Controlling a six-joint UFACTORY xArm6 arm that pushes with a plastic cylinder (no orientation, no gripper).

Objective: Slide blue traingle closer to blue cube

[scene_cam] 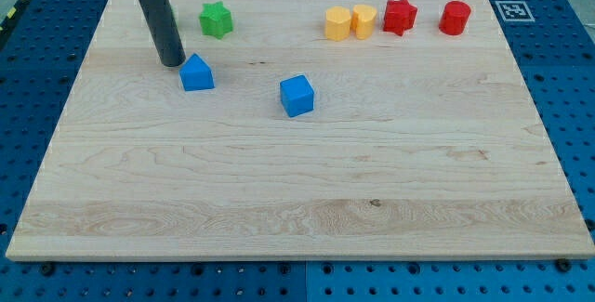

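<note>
The blue triangle (196, 73) lies on the wooden board (297, 200) in the upper left part of the view. The blue cube (297, 96) lies to its right and slightly lower, about a hundred pixels away. My tip (172, 63) stands just left of and slightly above the blue triangle, nearly touching its upper left edge. The dark rod rises from there toward the view's top.
A green star-shaped block (216, 19) lies near the top, right of the rod. Two yellow blocks (338, 23) (363, 20), a red star-like block (400, 16) and a red cylinder-like block (455, 18) line the top right. A marker tag (512, 10) sits off the board's top right corner.
</note>
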